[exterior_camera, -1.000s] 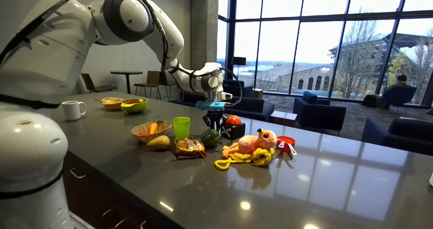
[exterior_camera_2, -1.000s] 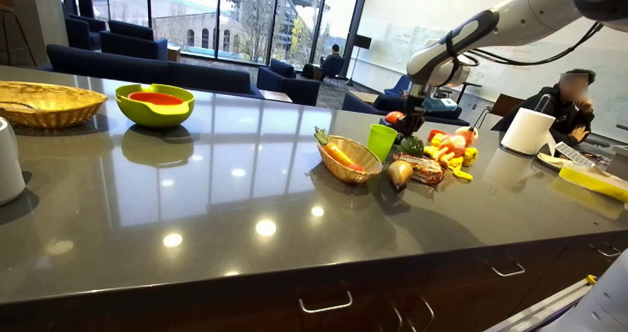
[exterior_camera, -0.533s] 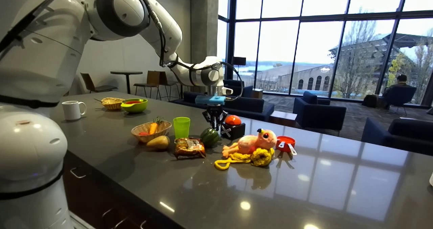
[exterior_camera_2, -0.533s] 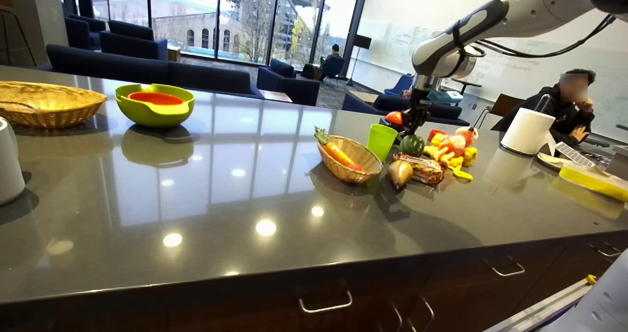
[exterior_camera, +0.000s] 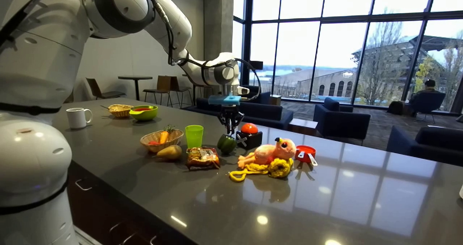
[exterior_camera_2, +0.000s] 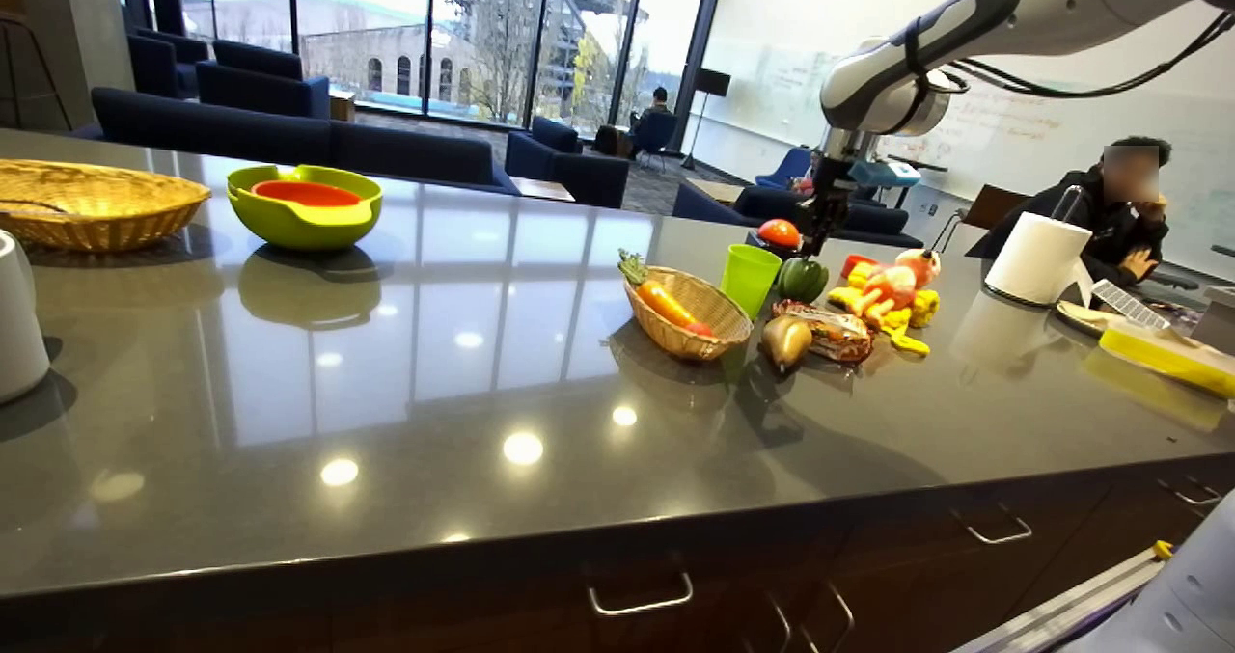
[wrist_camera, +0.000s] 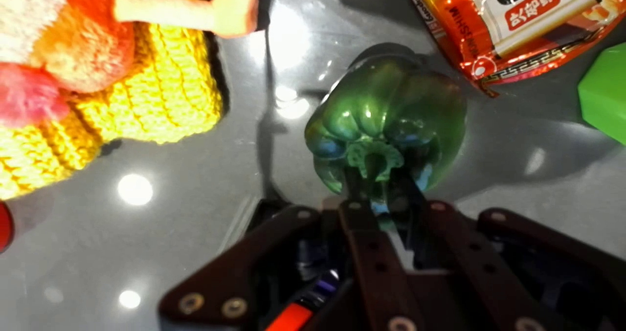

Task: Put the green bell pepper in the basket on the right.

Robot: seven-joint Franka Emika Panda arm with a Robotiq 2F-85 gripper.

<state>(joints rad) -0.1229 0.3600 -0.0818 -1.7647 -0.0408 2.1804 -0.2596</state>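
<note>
My gripper [wrist_camera: 377, 182] is clamped on the top end of the green bell pepper [wrist_camera: 391, 106], jaws drawn in tight. Can't tell if its underside touches the countertop [exterior_camera_2: 241, 518] tho. In the wrist view the pepper takes up the middle of the frame: foil snack packet [wrist_camera: 533, 37] at upper right, yellow knit [wrist_camera: 166, 91] at upper left with a pink plush bird [exterior_camera: 266, 154] on it, lime-green cup [wrist_camera: 606, 91] poking in at the right edge. I've got grey gaps toward each of those, tightest by the packet's corner.

In an exterior view I'm near the center of frame, and the black box [exterior_camera: 255, 140] with the red dome [exterior_camera: 249, 128] is right up by the pepper on its right. Touching or not, can't say, but that side's snug.

The small basket [exterior_camera_2: 680, 341] with the carrot [exterior_camera_2: 666, 303] is the right-hand one of two. In both exterior views the cup stands between it and the pepper, with a tan pear-shaped thing [exterior_camera_2: 786, 341] near both, so low down it's crowded.

Elbow room? In an exterior view the countertop spreads wide from the middle to the lower left, and the pepper sits well back from its front edge [exterior_camera_2: 617, 537]. The second basket [exterior_camera_2: 116, 229] and green bowl [exterior_camera_2: 309, 231] are way off at upper left.
</note>
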